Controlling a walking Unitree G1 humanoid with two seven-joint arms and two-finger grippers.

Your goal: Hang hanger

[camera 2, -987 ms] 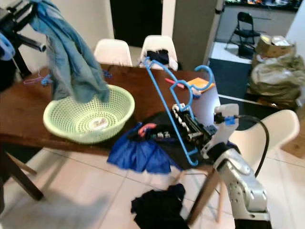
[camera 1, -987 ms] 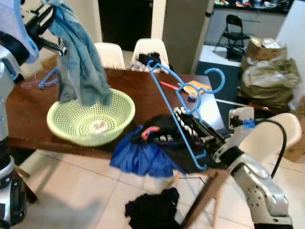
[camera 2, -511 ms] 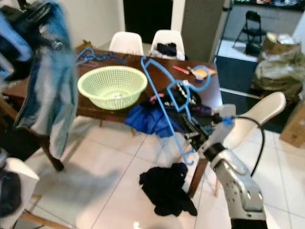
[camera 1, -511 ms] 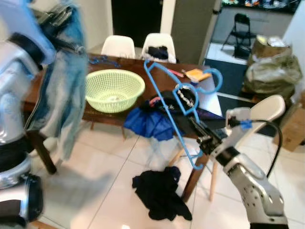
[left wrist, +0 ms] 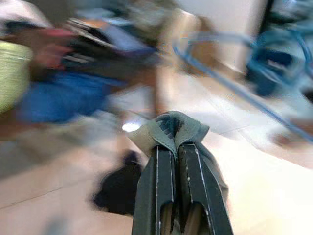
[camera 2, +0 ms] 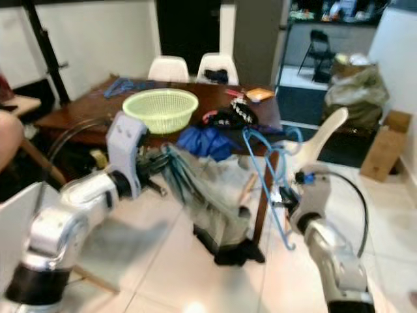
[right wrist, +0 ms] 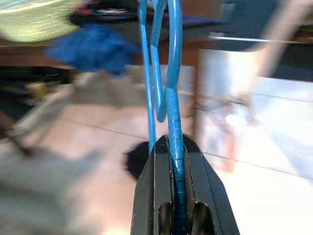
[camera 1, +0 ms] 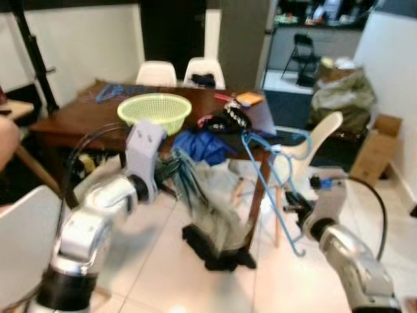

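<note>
Blue plastic hanger (camera 2: 264,171) sits clamped in right pincer (right wrist: 176,161), arm reaching fwd at 4 o'clock, just off the wooden surface (camera 1: 71,117) corner. Left pincer (left wrist: 173,147) at 9 o'clock is closed on grey-green cloth (camera 2: 202,195), draping above tiled floor (camera 1: 163,261). Hanger thin, hook up.
</note>
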